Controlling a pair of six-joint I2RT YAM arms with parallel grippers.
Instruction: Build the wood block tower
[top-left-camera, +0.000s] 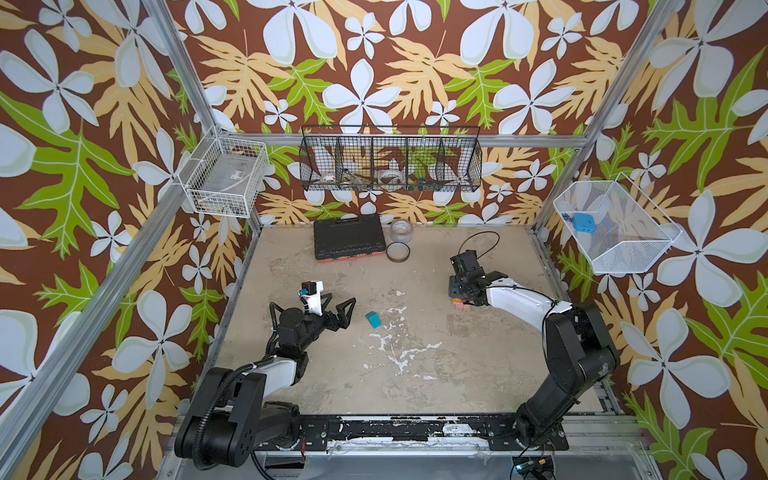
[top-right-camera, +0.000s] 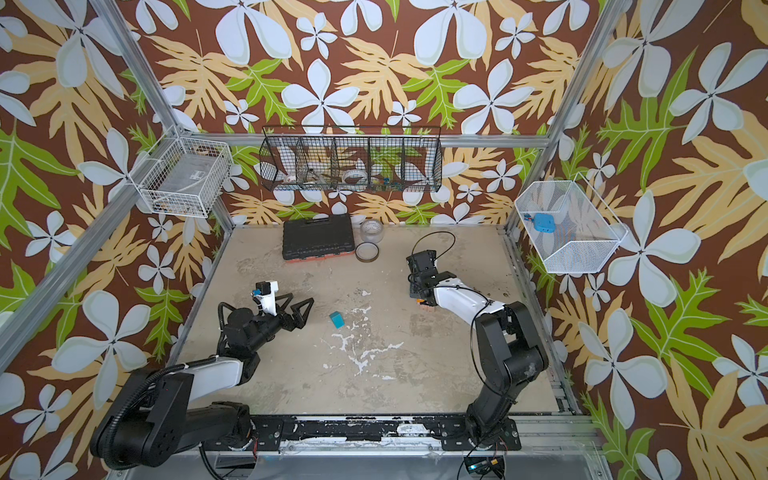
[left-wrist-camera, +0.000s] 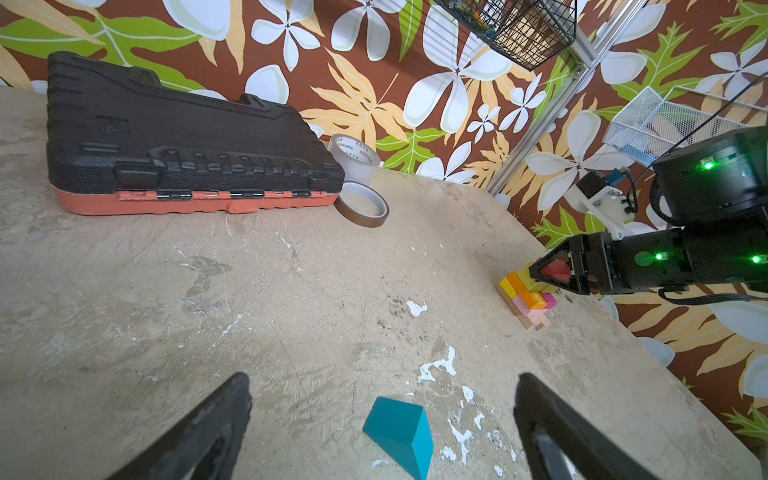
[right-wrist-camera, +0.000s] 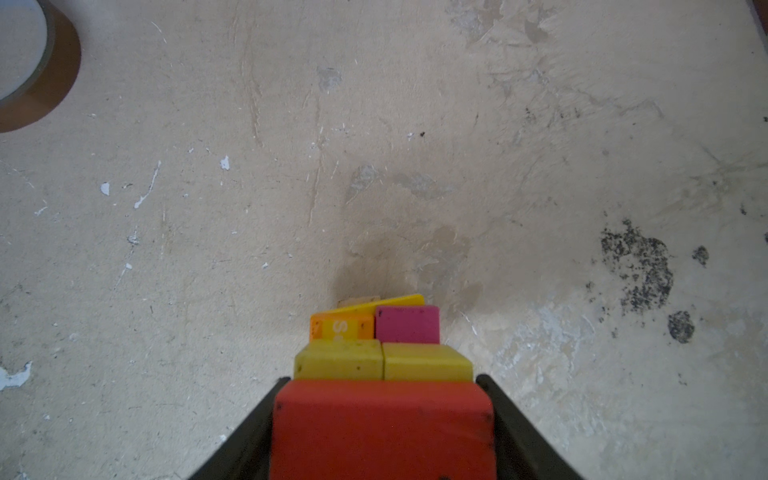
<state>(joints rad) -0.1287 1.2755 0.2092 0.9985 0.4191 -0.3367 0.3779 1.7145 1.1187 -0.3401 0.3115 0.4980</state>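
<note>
Bright, even light here, shadows soft. Wrist views bend at their edges; the red block (right-wrist-camera: 382, 428) smears, out of focus.

Place: I worked a robot lab cell from afar.
Frame: aluminium posts (top-left-camera: 183, 62) boxed in the scarred counter (top-left-camera: 332, 374).
Walls: a printed leaf-and-flower backdrop (top-left-camera: 415, 75) covered every side.
Arms: the left arm (top-left-camera: 274, 368) and right arm (top-left-camera: 519, 297) stood mounted on a front rail (top-left-camera: 395, 430).
Storage: wire baskets (top-left-camera: 390, 162) hung on the walls; a tool case (top-left-camera: 347, 239) and tape rolls (top-left-camera: 398, 251) lay at the back.
</note>
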